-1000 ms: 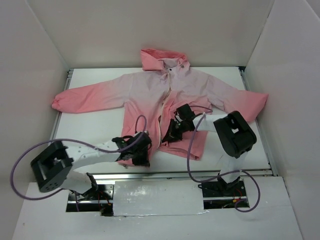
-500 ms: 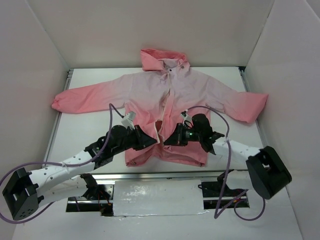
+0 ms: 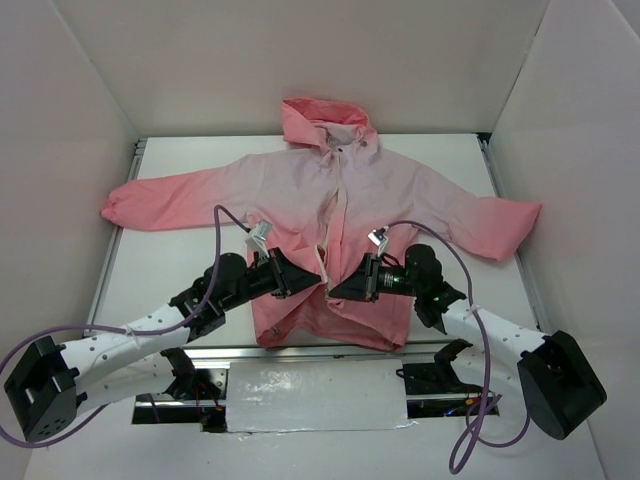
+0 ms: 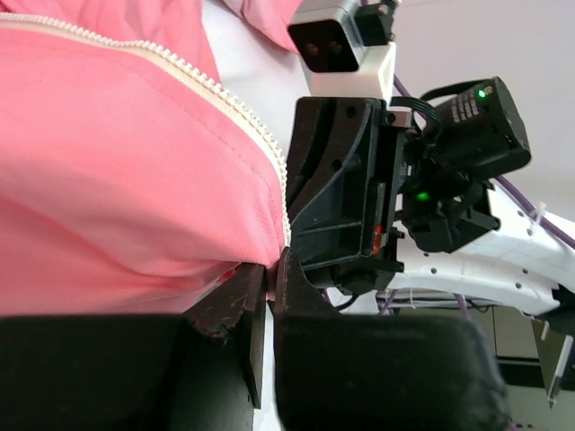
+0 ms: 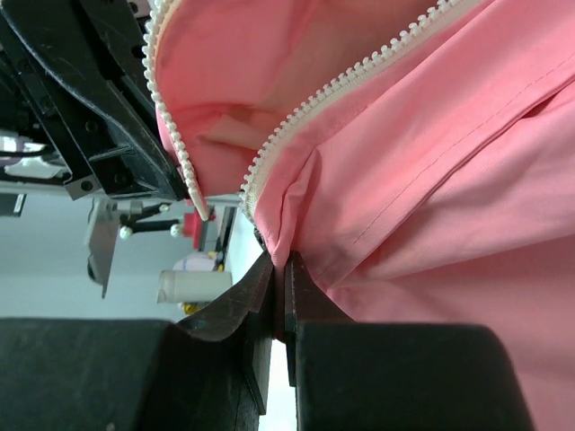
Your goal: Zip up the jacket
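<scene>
The pink jacket [image 3: 300, 190] lies face up on the white table, hood at the far side, sleeves spread, front unzipped. My left gripper [image 3: 316, 283] is shut on the left front panel's bottom zipper corner [image 4: 260, 260]. My right gripper [image 3: 335, 292] is shut on the right panel's bottom zipper corner [image 5: 280, 242]. The two grippers face each other, tips almost touching, at the hem. Both white zipper tooth rows [image 5: 359, 72] show, apart, in the right wrist view. No slider shows.
White walls enclose the table [image 3: 180, 270] on three sides. A metal rail [image 3: 330, 350] runs along the near edge by the arm bases. Purple cables [image 3: 225, 225] loop above both arms.
Both grippers have drawn together at the hem's middle and each now pinches a zipper corner. The hem is pulled nearer and the front opening has narrowed.
</scene>
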`<state>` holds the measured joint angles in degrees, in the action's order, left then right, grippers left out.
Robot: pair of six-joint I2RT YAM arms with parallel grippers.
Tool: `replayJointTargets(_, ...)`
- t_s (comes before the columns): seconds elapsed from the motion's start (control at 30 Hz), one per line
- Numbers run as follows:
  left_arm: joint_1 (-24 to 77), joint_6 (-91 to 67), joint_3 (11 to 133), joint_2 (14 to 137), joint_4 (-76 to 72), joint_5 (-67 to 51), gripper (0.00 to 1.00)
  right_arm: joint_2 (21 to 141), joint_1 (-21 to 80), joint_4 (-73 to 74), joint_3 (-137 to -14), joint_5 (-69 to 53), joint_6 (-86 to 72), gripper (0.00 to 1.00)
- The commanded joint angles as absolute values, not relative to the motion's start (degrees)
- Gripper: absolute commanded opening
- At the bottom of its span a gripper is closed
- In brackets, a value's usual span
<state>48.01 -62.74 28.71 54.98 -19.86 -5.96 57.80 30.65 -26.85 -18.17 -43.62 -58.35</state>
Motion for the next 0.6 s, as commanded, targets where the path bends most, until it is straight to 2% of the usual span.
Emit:
replayJointTargets(0.0, 47.8, -61.4, 28.5, 55.0, -27.4, -8.7, 0.0, 56.9, 31.4, -33.1, -17.6, -47.6, -59.5, 0.0)
replayJointTargets(0.23, 47.8, -62.0, 26.1, 53.7, -28.8, -9.1, 0.0, 57.6, 31.4, -49.6, -13.2, -50.7, -68.5, 0.0)
replayJointTargets(0.5, 47.8, -61.4, 25.5, 52.9, -28.2, -9.7, 0.0, 57.3, 31.4, -52.5, -12.9, -51.1, -70.4, 0.0)
replayJointTargets(0.57, 47.8, -61.6, 25.4, 53.0, -28.9, -10.0, 0.0, 57.1, 31.3, -49.4, -13.5, -50.1, -68.8, 0.0)
